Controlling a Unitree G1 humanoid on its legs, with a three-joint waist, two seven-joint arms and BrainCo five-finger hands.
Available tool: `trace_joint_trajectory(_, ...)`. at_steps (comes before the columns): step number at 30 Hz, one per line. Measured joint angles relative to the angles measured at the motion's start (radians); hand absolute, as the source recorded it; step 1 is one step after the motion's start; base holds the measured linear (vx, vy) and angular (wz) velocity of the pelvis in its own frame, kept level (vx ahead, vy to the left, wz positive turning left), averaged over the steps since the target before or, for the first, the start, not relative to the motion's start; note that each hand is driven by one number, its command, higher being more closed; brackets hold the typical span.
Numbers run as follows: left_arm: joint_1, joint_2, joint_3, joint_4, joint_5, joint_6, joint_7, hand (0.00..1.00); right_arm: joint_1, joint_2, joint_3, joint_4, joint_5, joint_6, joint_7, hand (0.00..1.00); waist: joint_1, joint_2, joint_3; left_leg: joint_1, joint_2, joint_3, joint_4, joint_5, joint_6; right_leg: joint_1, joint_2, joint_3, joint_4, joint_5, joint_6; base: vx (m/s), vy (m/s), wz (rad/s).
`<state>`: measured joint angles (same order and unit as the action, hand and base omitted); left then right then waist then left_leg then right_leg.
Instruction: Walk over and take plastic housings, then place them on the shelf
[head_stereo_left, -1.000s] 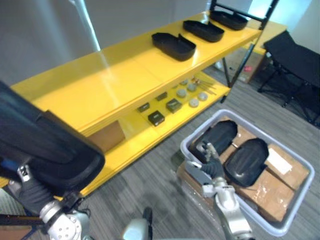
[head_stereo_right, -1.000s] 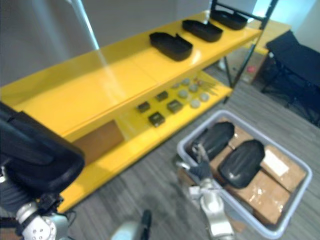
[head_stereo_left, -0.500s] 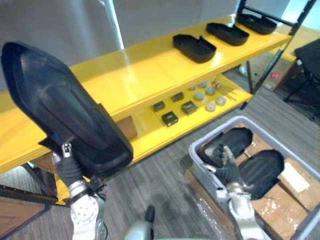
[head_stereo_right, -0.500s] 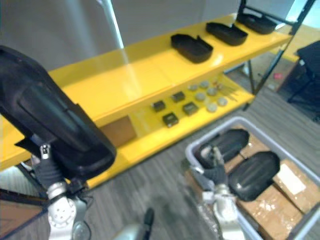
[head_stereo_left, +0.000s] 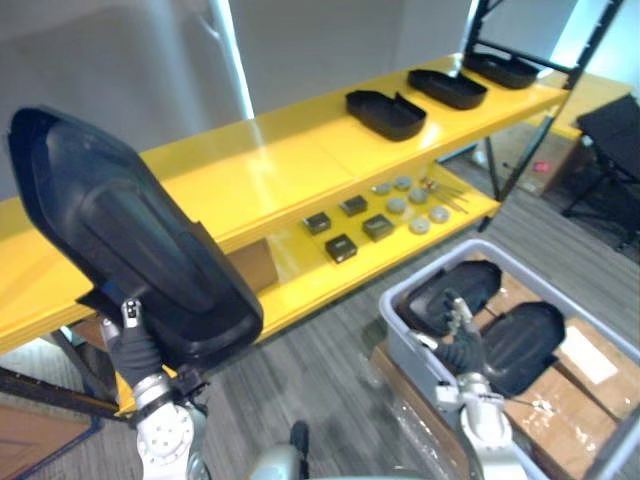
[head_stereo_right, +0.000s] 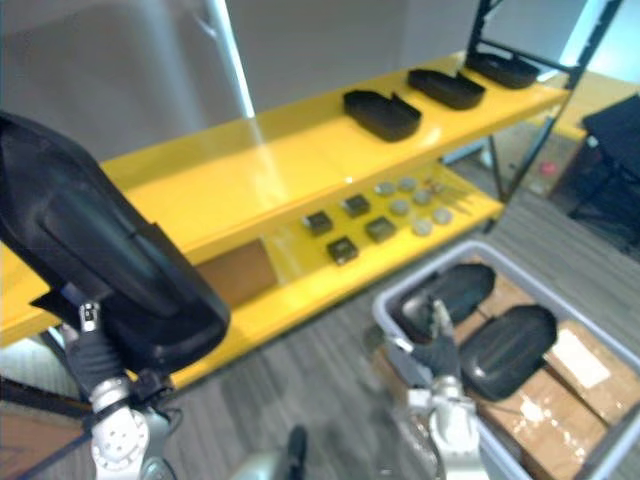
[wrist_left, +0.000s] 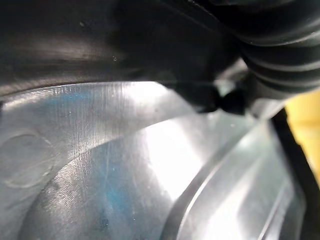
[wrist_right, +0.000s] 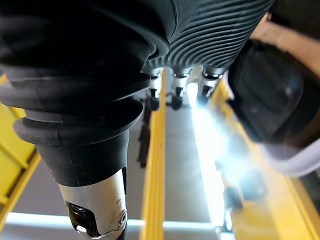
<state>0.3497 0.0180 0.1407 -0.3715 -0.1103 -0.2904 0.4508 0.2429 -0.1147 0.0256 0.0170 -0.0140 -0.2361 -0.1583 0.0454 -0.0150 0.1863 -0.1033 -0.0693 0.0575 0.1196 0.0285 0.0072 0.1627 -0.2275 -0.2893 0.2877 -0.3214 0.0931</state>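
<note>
The left hand (head_stereo_left: 135, 345) holds up a big black housing (head_stereo_left: 130, 250), smooth, curved and shiny, over the left end of the yellow shelf (head_stereo_left: 290, 160); how it grips I cannot tell; the flat top has lots of bare room before three housings (head_stereo_left: 385, 100) further right; the right hand (head_stereo_left: 460, 335), spread and holding nothing, hangs at the rim of the grey bin (head_stereo_left: 398, 330) with two housings (head_stereo_left: 520, 340) inside

Six black housings (head_stereo_left: 130, 260), one grey bin (head_stereo_left: 423, 270), one yellow shelf (head_stereo_left: 270, 170)
</note>
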Motion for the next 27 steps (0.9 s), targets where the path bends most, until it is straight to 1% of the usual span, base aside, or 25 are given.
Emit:
trace_joint_trajectory(1, 0.003, -0.007, 0.023, -0.029, 0.000, 0.000, -0.001, 1.00, -0.009, 0.007, 0.006, 0.000, 0.000, 0.000, -0.006, 0.00, 0.000, -0.005, -0.011, -0.004, -0.023, 0.000, 0.016, -0.022, 0.012, 0.008, -0.018, -0.004, -0.005, -0.003, -0.004, 0.23, 0.110, 0.16)
trace_joint_trajectory(2, -0.001, -0.012, 0.042, -0.052, 0.001, -0.004, -0.002, 1.00, -0.024, 0.010, 0.009, 0.004, 0.000, -0.001, -0.018, 0.00, -0.002, -0.008, -0.011, -0.004, -0.036, -0.005, 0.032, -0.047, 0.021, 0.004, -0.032, -0.004, 0.050, 0.016, -0.003, 0.24, 0.103, 0.19)
trace_joint_trajectory(3, -0.008, -0.014, 0.045, -0.054, 0.002, -0.006, -0.001, 1.00, -0.030, 0.010, 0.008, 0.009, 0.000, -0.001, -0.021, 0.00, -0.003, -0.004, -0.012, -0.004, -0.037, -0.012, 0.040, -0.055, 0.026, -0.024, -0.037, 0.007, 0.110, 0.029, -0.014, 0.22, 0.097, 0.28)
trace_joint_trajectory(4, -0.024, -0.012, 0.043, -0.054, 0.002, -0.006, -0.004, 1.00, -0.035, 0.012, 0.007, 0.018, 0.000, -0.001, -0.032, 0.00, -0.006, 0.001, -0.017, -0.001, -0.035, -0.024, 0.057, -0.066, 0.032, -0.087, -0.044, 0.038, 0.259, 0.065, -0.049, 0.21, 0.124, 0.30)
trace_joint_trajectory(5, -0.039, 0.002, 0.044, -0.056, 0.002, -0.006, -0.011, 1.00, -0.040, 0.022, 0.008, 0.028, 0.000, -0.002, -0.040, 0.00, -0.006, -0.010, -0.018, 0.017, -0.036, -0.043, 0.053, -0.089, 0.042, -0.153, -0.054, 0.077, 0.397, 0.125, -0.054, 0.21, 0.105, 0.32)
trace_joint_trajectory(6, -0.044, 0.012, 0.044, -0.056, 0.002, -0.006, -0.011, 1.00, -0.047, 0.031, 0.007, 0.039, 0.000, -0.004, -0.040, 0.00, -0.008, -0.015, -0.016, 0.034, -0.037, -0.055, 0.047, -0.093, 0.047, -0.181, -0.060, 0.090, 0.463, 0.169, -0.061, 0.27, 0.052, 0.36)
trace_joint_trajectory(7, -0.050, 0.024, 0.042, -0.055, 0.002, -0.004, -0.013, 1.00, -0.051, 0.046, 0.008, 0.053, 0.000, -0.004, -0.041, 0.00, -0.020, -0.019, -0.014, 0.064, -0.037, -0.079, 0.029, -0.097, 0.058, -0.225, -0.065, 0.107, 0.564, 0.184, -0.075, 0.29, 0.003, 0.45)
trace_joint_trajectory(8, -0.057, 0.024, 0.041, -0.051, 0.000, -0.004, -0.013, 1.00, -0.052, 0.052, 0.012, 0.055, -0.002, -0.009, -0.041, 0.00, -0.030, -0.019, -0.015, 0.089, -0.029, -0.104, 0.026, -0.108, 0.062, -0.251, -0.056, 0.114, 0.572, 0.121, -0.071, 0.36, -0.013, 0.47)
trace_joint_trajectory(9, -0.066, 0.025, 0.039, -0.045, -0.002, -0.004, -0.013, 1.00, -0.052, 0.051, 0.015, 0.055, -0.003, -0.017, -0.041, 0.00, -0.033, -0.017, -0.015, 0.100, -0.022, -0.114, 0.027, -0.112, 0.062, -0.261, -0.042, 0.118, 0.550, 0.093, -0.071, 0.34, -0.024, 0.42)
trace_joint_trajectory(10, -0.091, 0.029, 0.035, -0.027, -0.002, -0.002, -0.013, 1.00, -0.054, 0.051, 0.018, 0.052, -0.004, -0.030, -0.040, 0.00, -0.033, -0.011, -0.016, 0.113, -0.005, -0.129, 0.028, -0.117, 0.049, -0.282, -0.008, 0.130, 0.464, 0.058, -0.069, 0.30, -0.041, 0.36)
trace_joint_trajectory(11, -0.114, 0.043, 0.035, -0.006, -0.004, 0.003, -0.012, 1.00, -0.060, 0.049, 0.022, 0.045, -0.009, -0.033, -0.038, 0.00, -0.032, -0.005, -0.014, 0.126, 0.012, -0.137, 0.030, -0.124, 0.036, -0.296, 0.023, 0.145, 0.349, 0.053, -0.061, 0.18, -0.031, 0.31)
trace_joint_trajectory(12, -0.123, 0.052, 0.035, 0.003, -0.007, 0.005, -0.010, 1.00, -0.066, 0.047, 0.027, 0.039, -0.009, -0.033, -0.037, 0.00, -0.032, -0.004, -0.014, 0.131, 0.017, -0.141, 0.031, -0.128, 0.029, -0.305, 0.037, 0.160, 0.297, 0.056, -0.055, 0.20, -0.092, 0.38)
trace_joint_trajectory(13, -0.142, 0.067, 0.034, 0.025, -0.009, 0.013, -0.007, 1.00, -0.072, 0.044, 0.027, 0.028, -0.008, -0.037, -0.034, 0.00, -0.038, -0.003, -0.013, 0.140, 0.021, -0.161, 0.035, -0.135, 0.018, -0.309, 0.046, 0.171, 0.206, 0.070, -0.037, 0.18, -0.132, 0.55)
trace_joint_trajectory(14, -0.153, 0.073, 0.031, 0.040, -0.009, 0.021, -0.001, 1.00, -0.076, 0.037, 0.027, 0.026, -0.008, -0.044, -0.032, 0.00, -0.041, -0.008, -0.016, 0.143, 0.019, -0.173, 0.039, -0.147, 0.003, -0.305, 0.052, 0.186, 0.134, 0.109, -0.028, 0.21, -0.174, 0.62)
trace_joint_trajectory(15, -0.152, 0.075, 0.031, 0.040, -0.010, 0.024, 0.001, 1.00, -0.080, 0.034, 0.028, 0.024, -0.007, -0.044, -0.028, 0.00, -0.041, -0.014, -0.020, 0.145, 0.015, -0.179, 0.040, -0.156, -0.002, -0.301, 0.053, 0.186, 0.104, 0.146, -0.026, 0.18, -0.206, 0.52)
trace_joint_trajectory(16, -0.144, 0.081, 0.033, 0.037, -0.010, 0.024, 0.007, 1.00, -0.091, 0.033, 0.035, 0.021, 0.001, -0.045, -0.012, 0.00, -0.033, -0.041, -0.037, 0.141, -0.002, -0.185, 0.044, -0.175, -0.017, -0.294, 0.046, 0.185, 0.034, 0.249, -0.034, 0.17, -0.210, 0.28)
trace_joint_trajectory(17, -0.141, 0.074, 0.033, 0.044, -0.009, 0.024, 0.010, 1.00, -0.102, 0.023, 0.040, 0.021, 0.003, -0.046, -0.004, 0.00, -0.030, -0.048, -0.044, 0.138, -0.001, -0.188, 0.056, -0.191, -0.025, -0.282, 0.040, 0.179, 0.002, 0.248, 0.013, 0.21, -0.253, 0.20)
trace_joint_trajectory(18, -0.121, 0.043, 0.028, 0.050, -0.009, 0.033, 0.017, 1.00, -0.127, -0.015, 0.053, 0.020, 0.017, -0.045, 0.016, 0.00, -0.019, 0.003, -0.041, 0.132, 0.039, -0.186, 0.079, -0.209, -0.041, -0.233, 0.082, 0.155, -0.067, 0.275, -0.003, 0.21, -0.214, 0.05)
trace_joint_trajectory(19, -0.100, 0.020, 0.021, 0.050, -0.008, 0.038, 0.019, 1.00, -0.148, -0.048, 0.064, 0.020, 0.024, -0.044, 0.032, 0.00, -0.014, 0.039, -0.043, 0.134, 0.070, -0.185, 0.080, -0.218, -0.051, -0.192, 0.116, 0.144, -0.150, 0.312, -0.014, 0.23, -0.201, 0.05)
trace_joint_trajectory(20, -0.096, 0.007, 0.015, 0.050, -0.008, 0.041, 0.021, 1.00, -0.159, -0.064, 0.071, 0.019, 0.036, -0.043, 0.040, 0.00, -0.007, 0.058, -0.047, 0.134, 0.085, -0.184, 0.078, -0.219, -0.054, -0.167, 0.134, 0.130, -0.200, 0.332, -0.022, 0.19, -0.142, 0.11)
trace_joint_trajectory(22, -0.095, -0.002, 0.002, 0.045, -0.009, 0.041, 0.020, 1.00, -0.179, -0.078, 0.075, 0.019, 0.043, -0.043, 0.054, 0.00, -0.005, 0.072, -0.052, 0.142, 0.107, -0.184, 0.052, -0.213, -0.064, -0.137, 0.157, 0.105, -0.251, 0.343, -0.032, 0.15, -0.122, 0.24)
trace_joint_trajectory(26, -0.095, -0.008, -0.007, 0.041, -0.001, 0.046, 0.019, 1.00, -0.185, -0.081, 0.075, 0.011, 0.043, -0.043, 0.042, 0.00, -0.001, 0.069, -0.051, 0.156, 0.113, -0.184, 0.034, -0.210, -0.070, -0.116, 0.165, 0.099, -0.278, 0.344, -0.034, 0.08, -0.033, 0.07)
trace_joint_trajectory(27, -0.095, -0.008, -0.010, 0.041, 0.001, 0.047, 0.011, 1.00, -0.185, -0.078, 0.075, 0.004, 0.043, -0.043, 0.025, 0.00, -0.003, 0.069, -0.052, 0.159, 0.110, -0.185, 0.027, -0.209, -0.069, -0.110, 0.162, 0.096, -0.286, 0.345, -0.034, 0.03, 0.042, 0.08)
